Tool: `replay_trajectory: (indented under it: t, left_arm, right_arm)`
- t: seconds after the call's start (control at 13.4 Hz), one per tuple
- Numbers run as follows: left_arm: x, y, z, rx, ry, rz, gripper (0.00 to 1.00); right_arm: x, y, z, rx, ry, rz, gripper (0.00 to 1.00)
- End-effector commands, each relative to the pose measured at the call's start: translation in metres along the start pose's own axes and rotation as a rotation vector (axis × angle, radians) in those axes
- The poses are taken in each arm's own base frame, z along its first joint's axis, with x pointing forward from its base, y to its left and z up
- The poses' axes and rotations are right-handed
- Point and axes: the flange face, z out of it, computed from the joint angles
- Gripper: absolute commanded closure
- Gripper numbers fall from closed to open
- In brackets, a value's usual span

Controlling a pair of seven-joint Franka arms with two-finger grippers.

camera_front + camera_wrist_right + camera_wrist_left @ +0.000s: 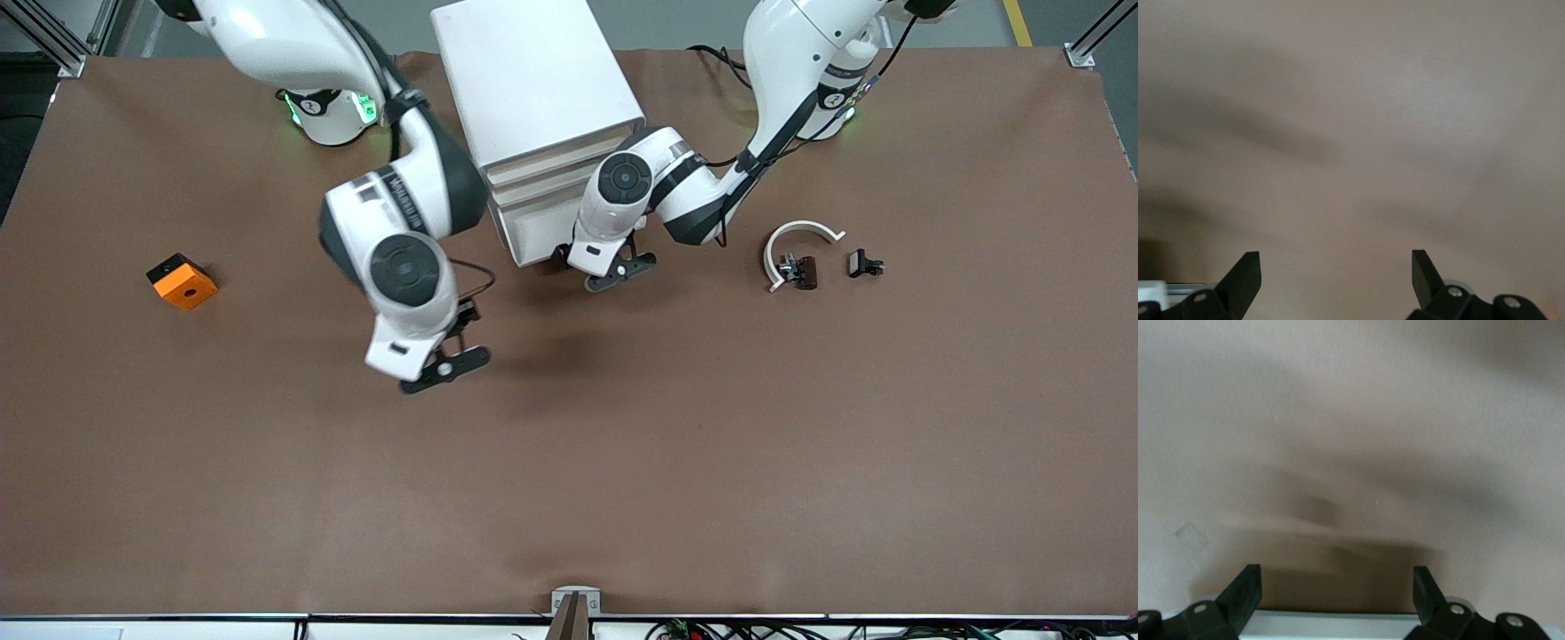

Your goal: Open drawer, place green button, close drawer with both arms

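Jaws of the left gripper [1336, 593] stood spread wide, with bare brown surface [1358, 420] and a white edge of the drawer between its fingers [1245, 592]. Jaws of the right gripper [1336, 273] were likewise spread and held nothing.

In the front view, the left gripper [618, 271] hung low over the surface [711, 444], just in front of the lowest drawer [542, 227] of the white cabinet [533, 89]. The cabinet's lowest drawer appeared partly open. The right gripper [444, 360] hung over open surface, toward the right arm's end of the table from the cabinet.

The button could not be made out in any of the three views, so its place cannot be told.

An orange cube [181, 281] with a hole lay on the surface toward the right arm's end, well apart from both grippers. Toward the left arm's end lay a white C-shaped ring [800, 238], with a small black-brown part [805, 272] just beside its open mouth. A second small black part [864, 264] lay near these, farther toward the left arm's end. Both wrist views showed mostly surface and soft shadows ahead of the fingers.
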Motion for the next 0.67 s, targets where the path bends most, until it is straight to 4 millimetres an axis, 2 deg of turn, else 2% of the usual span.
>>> replay_trajectory:
  t: [0.0, 0.07, 0.3, 0.45, 0.59]
  left_arm:
    - [-0.031, 0.007, 0.009, 0.014, -0.022, -0.022, 0.00]
    - [-0.040, 0.008, 0.011, 0.022, -0.025, -0.027, 0.00]
    - [-0.062, 0.010, 0.020, 0.034, -0.054, -0.005, 0.00]
    - [-0.077, 0.012, 0.027, 0.037, -0.092, -0.002, 0.00]
    - [-0.081, 0.013, 0.025, 0.036, -0.112, -0.020, 0.00]
  right_arm:
    - [-0.005, 0.066, -0.008, 0.028, 0.010, -0.033, 0.00]
    - [-0.009, 0.088, -0.009, 0.039, 0.010, -0.025, 0.00]
    - [-0.020, 0.138, -0.012, 0.054, 0.010, 0.038, 0.00]
    - [-0.027, 0.160, -0.014, 0.058, 0.007, 0.070, 0.00]
    - [-0.039, 0.191, -0.022, 0.068, 0.011, 0.120, 0.00]
